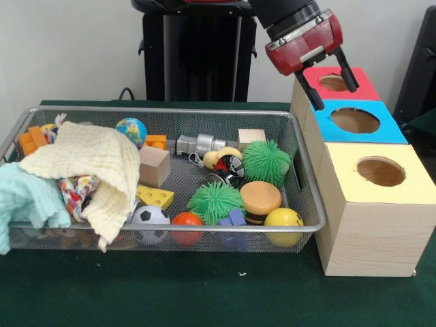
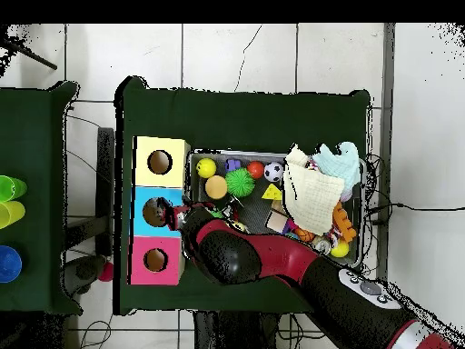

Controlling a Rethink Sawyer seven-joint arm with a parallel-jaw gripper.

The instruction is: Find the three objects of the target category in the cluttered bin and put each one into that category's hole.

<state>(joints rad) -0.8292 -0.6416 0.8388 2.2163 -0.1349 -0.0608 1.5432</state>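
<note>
My red gripper (image 1: 333, 88) hangs open above the row of wooden boxes, over the blue-topped box (image 1: 388, 129); nothing is between its fingers. In the overhead view the gripper (image 2: 173, 214) sits over the blue box (image 2: 143, 202). A yellow-topped box (image 1: 354, 160) stands nearest the camera in the front view. Each box has a round hole. The wire bin (image 1: 170, 110) holds a globe ball (image 1: 131, 129), a soccer ball (image 1: 150, 216), an orange ball (image 1: 187, 221), a yellow ball (image 1: 283, 218) and two green spiky balls (image 1: 266, 162).
Also in the bin: a toy burger (image 1: 259, 199), a cheese wedge (image 1: 155, 197), wooden blocks (image 1: 154, 165), a silver toy (image 1: 197, 144), and a cream cloth (image 1: 88, 163) and a teal cloth (image 1: 24, 197) covering the left end. Green table surface (image 1: 204, 286) lies in front.
</note>
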